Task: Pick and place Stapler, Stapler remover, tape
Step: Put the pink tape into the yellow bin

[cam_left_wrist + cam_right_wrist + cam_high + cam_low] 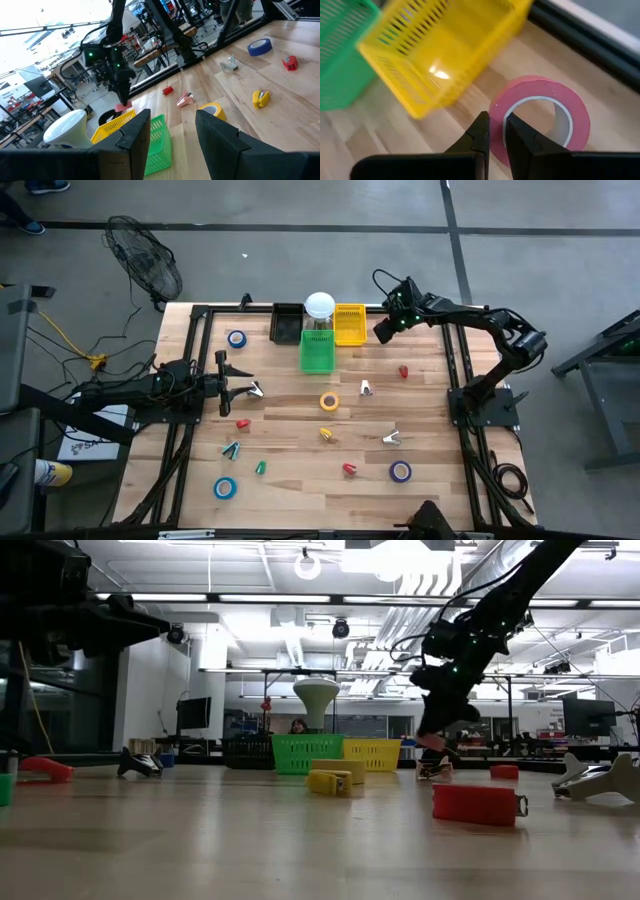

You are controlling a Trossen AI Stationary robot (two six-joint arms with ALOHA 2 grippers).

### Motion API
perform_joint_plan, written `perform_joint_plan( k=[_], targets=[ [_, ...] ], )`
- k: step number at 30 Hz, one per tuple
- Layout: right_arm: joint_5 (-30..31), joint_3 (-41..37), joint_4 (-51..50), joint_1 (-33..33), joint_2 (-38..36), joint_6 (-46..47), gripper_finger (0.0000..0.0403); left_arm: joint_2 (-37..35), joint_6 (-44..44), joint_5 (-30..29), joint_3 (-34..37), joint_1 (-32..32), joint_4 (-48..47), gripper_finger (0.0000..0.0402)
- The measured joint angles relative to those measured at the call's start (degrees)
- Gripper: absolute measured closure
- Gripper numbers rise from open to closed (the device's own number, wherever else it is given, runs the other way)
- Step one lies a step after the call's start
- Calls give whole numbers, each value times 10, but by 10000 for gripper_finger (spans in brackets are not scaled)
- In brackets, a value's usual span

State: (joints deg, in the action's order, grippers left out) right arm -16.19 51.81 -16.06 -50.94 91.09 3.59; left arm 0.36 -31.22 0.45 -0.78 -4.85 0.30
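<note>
The wooden worktop [300,480] is carrying three baskets against its far edge: a black basket [286,323], a green basket [317,351] with a white round-topped jar [319,306] beside or in it, and a yellow basket [350,324].

The right arm is reaching to the far edge. The right gripper [496,131] is pinching the wall of a pink tape roll [540,117], one finger inside the ring and one outside, pressed close on it. The roll is sitting just beside the yellow basket, off its right side; the low view suggests it is lifted clear of the worktop, though that cannot be confirmed.

The left arm is waiting over the left edge. The left gripper [172,132] is standing part spread and is holding nothing.

Progress: judged early. Still lying loose are a blue tape roll [236,338] near the far left corner, a second blue roll [225,488] near the near left corner, a yellow tape roll [329,402] at mid-worktop, a purple tape roll [400,471] toward the near right corner, and several small red, green, yellow and silver pieces.

Unclear: whether the baskets are already holding anything, and which small pieces are staplers and which are staple removers.
</note>
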Motion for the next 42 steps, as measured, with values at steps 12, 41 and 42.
perform_joint_plan(
  k=[12,41,42],
  targets=[
    [-86,0,126,0,0,-15,373,0,0,0,0,0,0,247],
    [18,255,-123,69,125,-86,374,0,0,0,0,0,0,247],
    [16,270,-133,70,137,-102,374,0,0,0,0,0,0,247]
  ],
)
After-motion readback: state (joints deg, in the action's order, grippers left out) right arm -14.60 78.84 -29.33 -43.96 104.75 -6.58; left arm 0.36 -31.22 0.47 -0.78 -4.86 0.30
